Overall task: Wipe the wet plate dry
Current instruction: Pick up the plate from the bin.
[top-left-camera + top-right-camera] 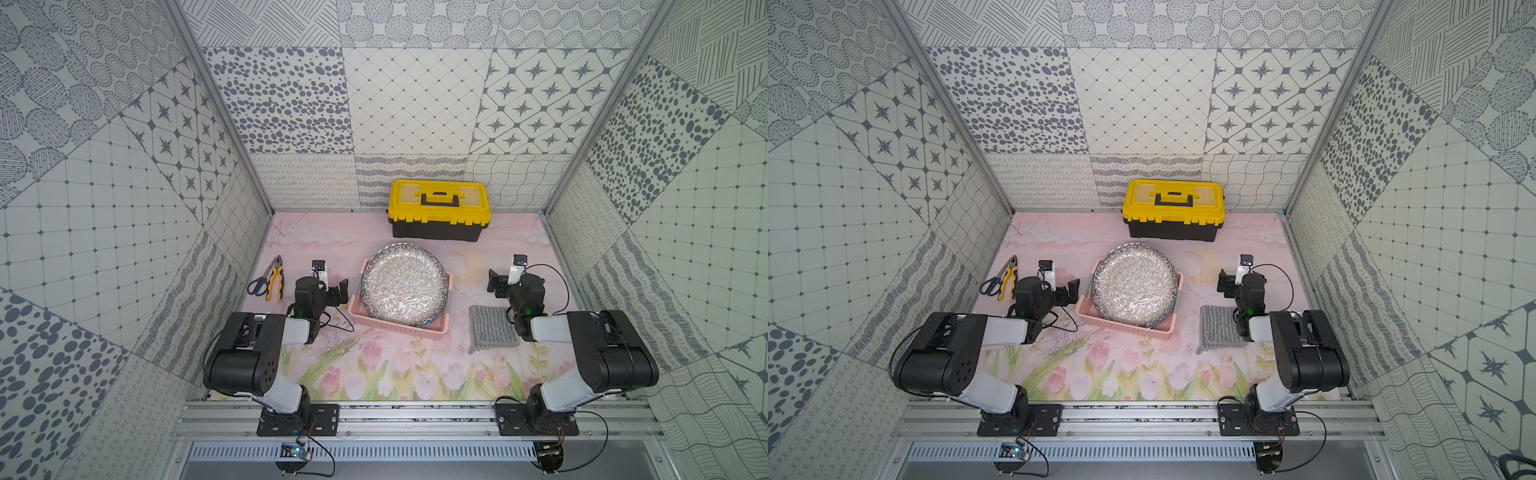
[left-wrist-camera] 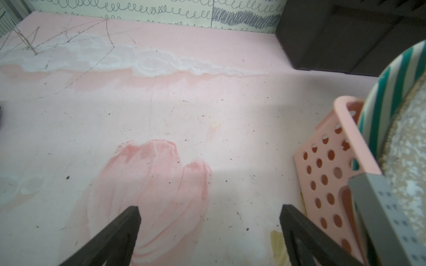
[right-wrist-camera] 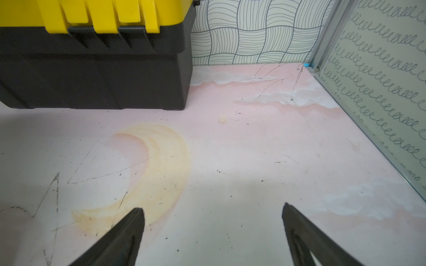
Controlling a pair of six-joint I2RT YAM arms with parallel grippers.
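Observation:
The plate (image 1: 404, 291) (image 1: 1134, 291), round with a speckled silver face, leans tilted in a pink perforated basket (image 1: 395, 326) (image 1: 1125, 326) at mid-table. In the left wrist view the plate (image 2: 405, 142) shows a teal-striped rim above the basket (image 2: 327, 165). A folded grey cloth (image 1: 490, 328) (image 1: 1219, 328) lies flat right of the basket, its right edge under my right arm. My left gripper (image 1: 328, 291) (image 1: 1057, 293) (image 2: 209, 211) stands open just left of the basket, holding nothing. My right gripper (image 1: 513, 286) (image 1: 1241, 286) (image 3: 213, 209) is open over bare table behind the cloth.
A yellow-and-black toolbox (image 1: 440, 210) (image 1: 1173, 210) (image 3: 92, 57) stands shut at the back wall behind the plate. Scissors (image 1: 257, 284) and yellow-handled pliers (image 1: 275, 278) lie at the left wall beside my left arm. Patterned walls enclose the table on three sides.

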